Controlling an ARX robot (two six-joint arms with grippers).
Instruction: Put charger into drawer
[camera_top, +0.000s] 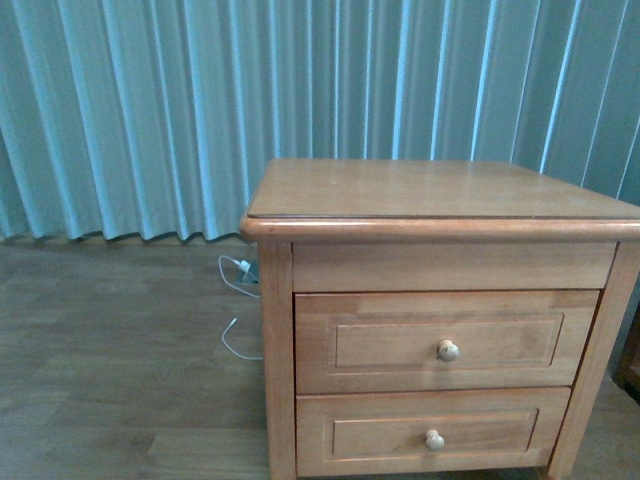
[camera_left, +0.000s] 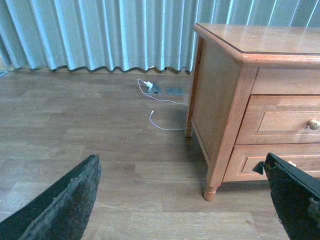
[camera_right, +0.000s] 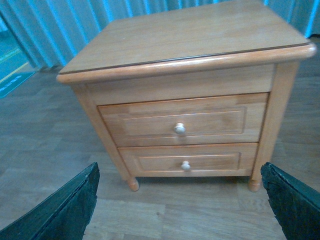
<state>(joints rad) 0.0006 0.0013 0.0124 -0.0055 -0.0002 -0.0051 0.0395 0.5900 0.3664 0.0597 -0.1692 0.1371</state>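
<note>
Both hands wide open, empty, drawer (camera_top: 447, 341) shut

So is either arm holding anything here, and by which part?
Nothing is held. The left gripper and right gripper both have jaws spread wide with only floor and nightstand between them.

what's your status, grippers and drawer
Left gripper open, right gripper open, both empty. Drawer shut. Charger at floor outlet. White cable on floor beside nightstand.

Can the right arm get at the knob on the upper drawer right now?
Probably yes. In the right wrist view the upper drawer's knob faces the open right tool with only bare floor between them, nothing blocking. The drawer is shut, and how far away it is can't be judged.
</note>
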